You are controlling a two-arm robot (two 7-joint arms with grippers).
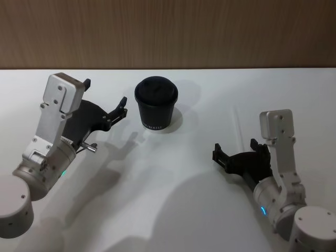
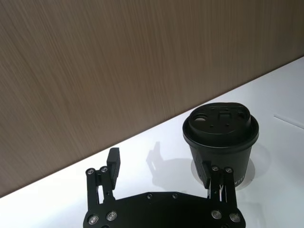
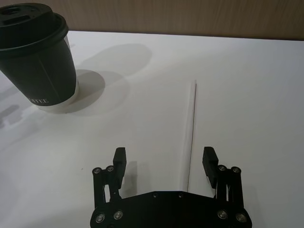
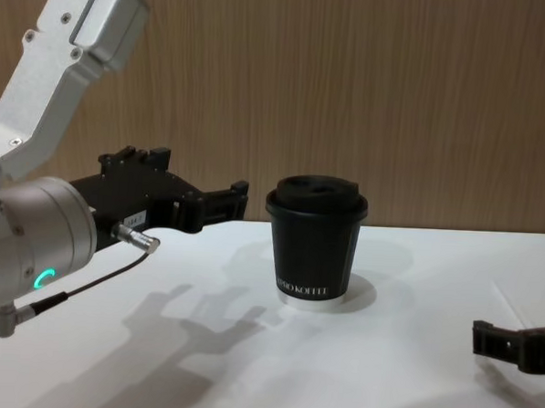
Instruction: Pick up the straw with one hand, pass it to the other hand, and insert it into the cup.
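White desk [image 1: 294, 89], wood wall behind. At frame left we note the left hand [image 1: 105, 96] released and empty, near the cup [image 1: 156, 105] upper centre. Further right the straw [image 1: 237, 126] lies flat, its near end between the released right hand [image 1: 236, 151] fingers.

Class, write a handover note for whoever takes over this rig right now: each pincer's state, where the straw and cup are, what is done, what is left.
Left pincer: open, holding nothing, raised beside the cup.
Right pincer: open, low over the table, astride the near end of the straw, not gripping it.
The straw lies flat on the table, right of the cup. The cup is upright with its lid on.
Done: no step yet.
Left: grasp the straw, hand it over, insert it.
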